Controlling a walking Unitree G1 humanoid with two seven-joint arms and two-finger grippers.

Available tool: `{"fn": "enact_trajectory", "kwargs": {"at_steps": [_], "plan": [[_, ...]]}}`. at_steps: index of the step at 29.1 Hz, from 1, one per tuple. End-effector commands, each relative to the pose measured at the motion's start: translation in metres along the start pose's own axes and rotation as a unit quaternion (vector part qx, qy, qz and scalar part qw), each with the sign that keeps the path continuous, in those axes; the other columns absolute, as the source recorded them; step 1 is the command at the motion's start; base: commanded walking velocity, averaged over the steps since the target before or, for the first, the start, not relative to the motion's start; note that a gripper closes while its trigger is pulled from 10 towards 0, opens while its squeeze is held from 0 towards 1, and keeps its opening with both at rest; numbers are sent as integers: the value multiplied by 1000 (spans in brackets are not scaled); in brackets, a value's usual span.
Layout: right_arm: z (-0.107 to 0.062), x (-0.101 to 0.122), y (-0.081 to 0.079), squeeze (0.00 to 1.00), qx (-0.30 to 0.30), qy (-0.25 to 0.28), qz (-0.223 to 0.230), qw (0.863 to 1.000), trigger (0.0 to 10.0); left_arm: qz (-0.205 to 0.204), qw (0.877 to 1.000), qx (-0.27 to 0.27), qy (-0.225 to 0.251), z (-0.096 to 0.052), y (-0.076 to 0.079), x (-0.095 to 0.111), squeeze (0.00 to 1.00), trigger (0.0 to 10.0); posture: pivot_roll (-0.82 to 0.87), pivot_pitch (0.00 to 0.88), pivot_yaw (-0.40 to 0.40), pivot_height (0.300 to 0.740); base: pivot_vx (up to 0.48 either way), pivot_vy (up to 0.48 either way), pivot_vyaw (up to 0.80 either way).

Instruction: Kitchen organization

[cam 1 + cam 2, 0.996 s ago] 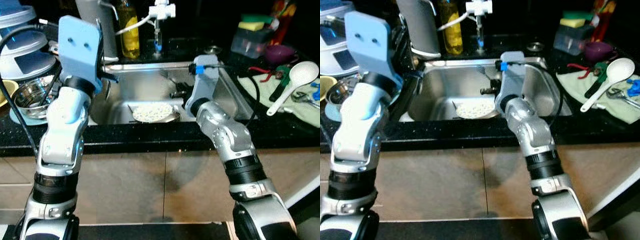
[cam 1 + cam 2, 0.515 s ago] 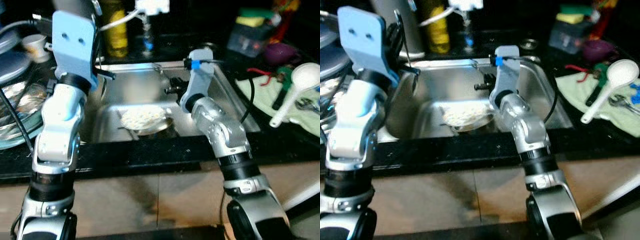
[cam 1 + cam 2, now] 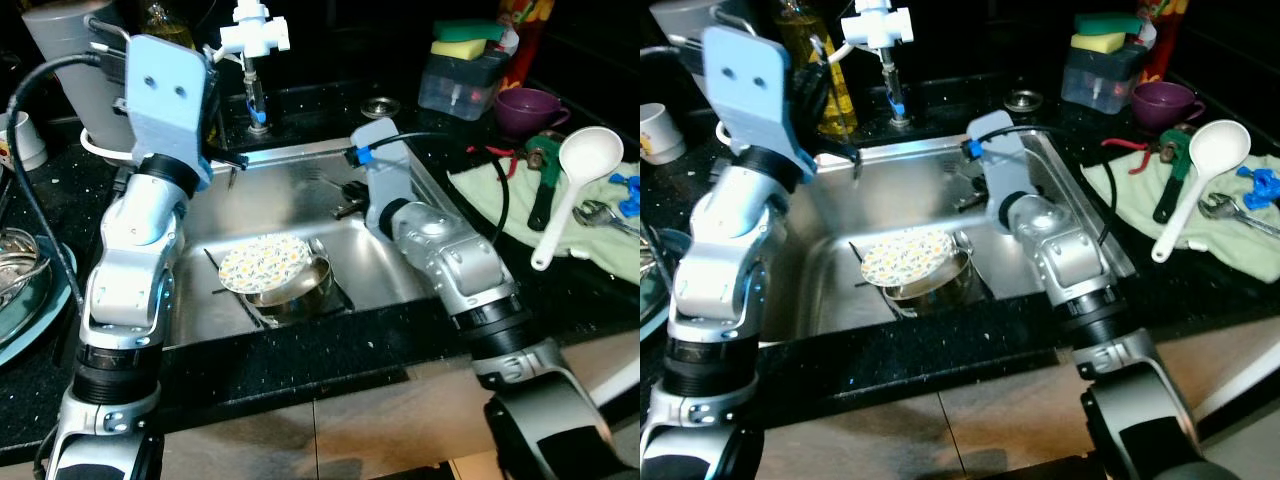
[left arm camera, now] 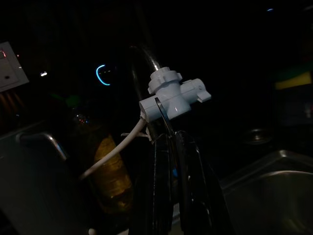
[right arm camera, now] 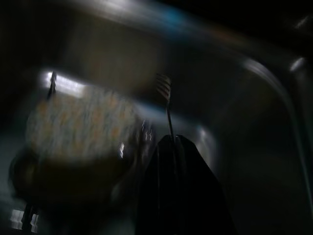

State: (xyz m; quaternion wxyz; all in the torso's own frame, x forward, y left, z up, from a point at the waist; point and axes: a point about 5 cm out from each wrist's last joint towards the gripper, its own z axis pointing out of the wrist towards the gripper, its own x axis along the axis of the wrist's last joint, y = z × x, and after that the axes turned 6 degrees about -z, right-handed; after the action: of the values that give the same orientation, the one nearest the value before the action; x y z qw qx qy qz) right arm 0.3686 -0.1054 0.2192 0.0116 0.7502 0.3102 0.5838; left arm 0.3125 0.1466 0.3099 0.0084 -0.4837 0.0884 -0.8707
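Observation:
A steel sink (image 3: 420, 180) holds a flower-patterned plate (image 3: 265, 262) lying on a steel pot (image 3: 305, 288). My right gripper (image 3: 345, 200) is inside the sink, behind the pot, shut on a fork (image 5: 166, 98) whose tines point away from the fingers. Raised over the sink's back left corner, my left gripper (image 3: 228, 160) is shut on a thin metal utensil (image 4: 161, 115). In the left wrist view that utensil points towards the white faucet fitting (image 4: 173, 95).
The faucet (image 3: 255, 35) and an oil bottle (image 3: 815, 50) stand behind the sink. Right counter: sponge box (image 3: 465, 70), purple cup (image 3: 530, 105), white ladle (image 3: 580, 170) and tools on a green towel (image 3: 495, 190). A white cup (image 3: 655, 130) and stacked dishes (image 3: 20, 290) sit left.
The whole picture has shifted, so the camera moved and now looks more steeply into the sink. Both grippers keep their hold; the right one stays low in the sink.

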Motion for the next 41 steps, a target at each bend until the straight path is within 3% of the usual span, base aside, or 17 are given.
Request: {"fn": "enact_trajectory", "kwargs": {"at_steps": [1,4,9,10,11,12,18,19,23,25,26,28,29,30,31,36,41], "plan": [[0,5,-11,0,25,-21,-34,999,10000,-3,1000,1,-12,-2,-1,-5,0,10000,10,0,28,740,0,0,0],[0,-6,-10,0,17,-83,-82,993,10000,-5,1000,0,-13,-2,-1,-5,0,10000,10,0,27,740,0,0,0],[-2,-8,-20,0,55,-90,-80,991,10000,-6,1000,-2,-15,-2,0,-6,0,10000,9,0,25,740,0,0,0],[-3,-8,-24,592,69,-90,-77,991,10000,-6,1000,-3,-18,-2,1,-7,0,10000,9,0,23,740,0,0,0],[-3,-8,-24,592,69,-90,-77,991,10000,-6,1000,-3,-18,-2,1,-7,0,10000,9,0,23,740,0,0,0],[-2,-8,-27,1000,79,-85,-70,991,10000,-6,1000,-4,-20,-2,1,-8,0,10000,9,0,23,740,0,0,0],[3,5,-20,1000,38,-9,20,999,10000,-5,999,-9,-35,-4,2,-17,0,10000,10,0,19,740,0,0,0],[-1,14,-11,47,28,37,66,997,10000,-18,998,-34,-41,-5,6,-22,0,10000,1,0,23,740,0,0,0],[-8,26,-1,0,28,107,125,986,10000,-32,996,-73,-38,-7,13,-26,0,10000,-4,0,23,740,0,0,0],[-18,35,6,0,53,176,206,961,10000,-54,993,-102,-36,-8,18,-33,0,10000,-9,0,23,740,0,0,0],[-18,35,6,0,53,176,206,961,10000,-54,993,-102,-36,-8,18,-33,0,10000,-9,0,23,740,0,0,0],[-35,45,13,0,96,259,289,917,10000,-80,990,-104,-54,-11,16,-51,0,10000,-22,0,29,740,0,0,0],[-35,45,13,0,96,259,289,917,10000,-80,990,-104,-54,-11,16,-51,0,10000,-22,0,29,740,0,0,0],[-49,53,12,0,134,309,297,894,10000,-119,985,-100,-79,-13,15,-66,0,10000,-22,0,29,740,0,0,0],[-53,55,11,0,143,321,296,888,10000,-129,983,-99,-84,-13,15,-70,0,10000,-22,0,29,740,0,0,0],[-63,62,-2,0,188,340,262,884,10000,-108,978,-98,-148,-22,17,-96,0,10000,-37,0,38,740,0,0,0],[-65,59,-16,0,218,326,233,890,10000,-106,967,-73,-220,-38,16,-120,0,10000,-34,0,34,740,0,0,0]]}}
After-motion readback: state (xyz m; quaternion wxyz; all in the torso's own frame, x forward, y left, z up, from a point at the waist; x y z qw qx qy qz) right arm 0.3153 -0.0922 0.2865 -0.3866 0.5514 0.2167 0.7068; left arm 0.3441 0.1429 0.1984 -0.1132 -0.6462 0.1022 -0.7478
